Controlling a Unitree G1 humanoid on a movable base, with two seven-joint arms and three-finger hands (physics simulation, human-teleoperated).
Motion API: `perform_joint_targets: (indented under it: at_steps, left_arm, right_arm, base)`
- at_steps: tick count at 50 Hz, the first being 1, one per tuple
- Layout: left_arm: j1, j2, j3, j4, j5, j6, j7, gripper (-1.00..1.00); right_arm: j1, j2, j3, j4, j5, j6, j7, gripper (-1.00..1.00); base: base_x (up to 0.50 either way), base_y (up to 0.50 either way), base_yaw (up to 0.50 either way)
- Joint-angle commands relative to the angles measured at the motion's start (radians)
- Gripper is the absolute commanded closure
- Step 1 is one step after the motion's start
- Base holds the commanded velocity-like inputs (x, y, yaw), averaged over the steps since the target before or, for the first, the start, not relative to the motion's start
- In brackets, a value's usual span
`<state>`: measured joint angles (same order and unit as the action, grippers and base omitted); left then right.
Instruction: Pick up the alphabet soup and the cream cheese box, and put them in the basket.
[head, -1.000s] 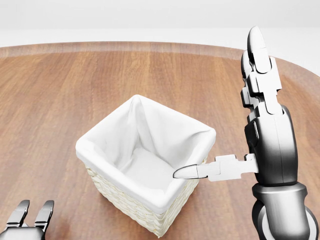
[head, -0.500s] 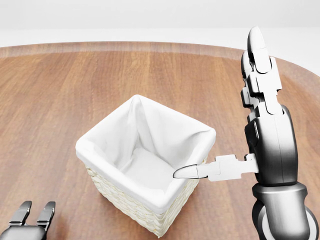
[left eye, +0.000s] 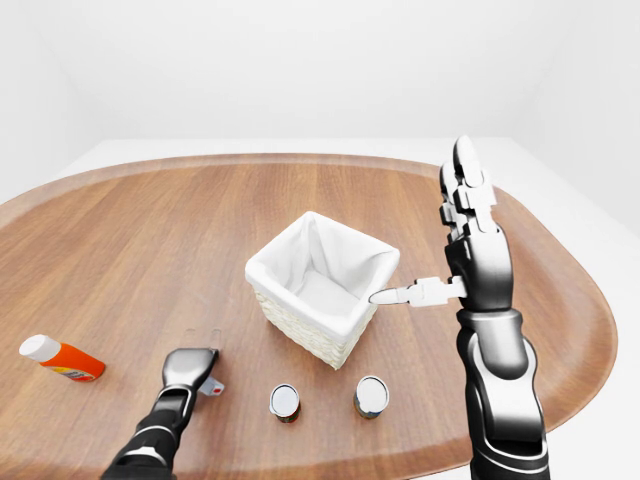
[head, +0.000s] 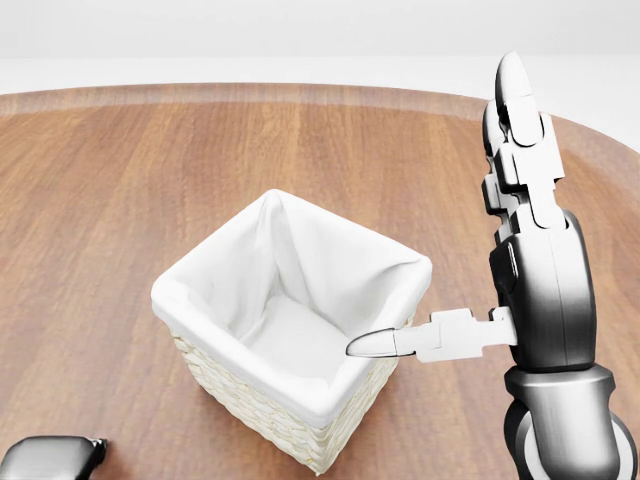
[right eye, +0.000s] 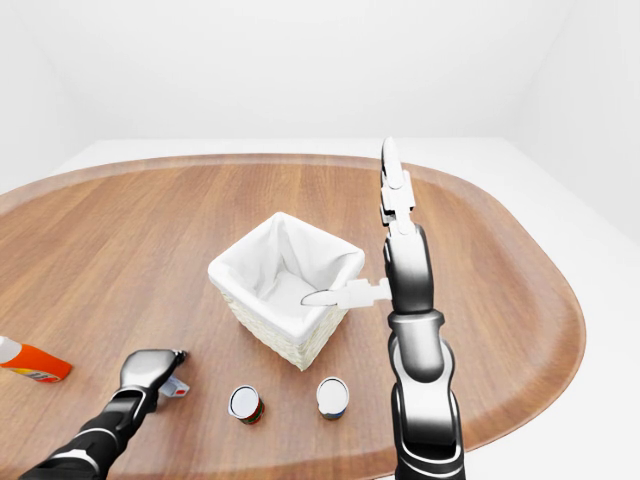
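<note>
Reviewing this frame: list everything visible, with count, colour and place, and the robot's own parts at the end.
table: one, brown wood, oval, fills most of each view.
basket: one, pale wicker with white cloth lining, near the table's middle; nothing visible inside.
cans: two, silver tops, upright, below the basket in the left-eye view; the other is at.
bottle: one, orange with white cap, lying at the left edge.
small item: one, grey with red, beside the left hand; too small to identify.
left hand: dark grey, low on the table at lower left, over the small item; grip unclear.
right hand: silver and black, raised right of the basket, fingers spread, one finger over the rim.
</note>
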<state>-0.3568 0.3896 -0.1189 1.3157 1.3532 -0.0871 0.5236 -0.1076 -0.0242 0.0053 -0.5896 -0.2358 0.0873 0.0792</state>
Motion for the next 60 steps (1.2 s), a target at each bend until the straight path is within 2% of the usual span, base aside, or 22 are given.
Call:
perform_joint_targets:
  at_steps: [1,18,29,36,43,50,53,60]
  left_arm:
    - [0.081,-0.009,-0.034,0.053,-0.004,0.0,0.0,1.0]
    - [0.065,0.012,-0.02,0.027,-0.034,0.0,0.0,1.0]
    - [0.087,0.037,-0.001,-0.072,-0.058,0.0,0.0,1.0]
    - [0.129,0.047,0.055,-0.267,-0.078,0.0,0.0,1.0]
    - [0.197,0.033,0.121,-0.478,-0.083,0.0,0.0,1.0]
    - [0.226,0.01,0.15,-0.575,-0.074,0.0,0.0,1.0]
    - [0.26,-0.001,0.178,-0.673,-0.088,0.0,0.0,1.0]
    - [0.272,-0.022,0.2,-0.741,-0.084,0.0,0.0,1.0]
  right_arm:
    - [-0.001,0.0,0.001,-0.005,-0.001,0.0,0.001,-1.0]
    - [-0.002,0.001,0.003,-0.01,-0.003,0.0,0.001,-1.0]
    - [-0.001,0.0,0.001,-0.004,0.001,0.0,0.001,-1.0]
    - [-0.002,0.0,0.0,-0.003,0.001,0.0,0.002,-1.0]
    - [-0.002,0.0,-0.001,-0.005,0.002,0.0,0.001,-1.0]
    - [-0.001,0.0,-0.002,-0.002,0.004,0.0,0.0,-1.0]
    - [-0.002,-0.001,-0.002,-0.001,0.005,0.0,0.0,-1.0]
    - [0.0,-0.001,-0.005,0.004,0.008,0.0,-0.002,-1.0]
  base:
    - [0.0,0.0,0.0]
    - [0.0,0.0,0.0]
    - [0.0,0.0,0.0]
    - [0.0,0.0,0.0]
    - [0.0,0.0,0.0]
    - [0.0,0.0,0.0]
    - [0.0,0.0,0.0]
    - [0.0,0.0,0.0]
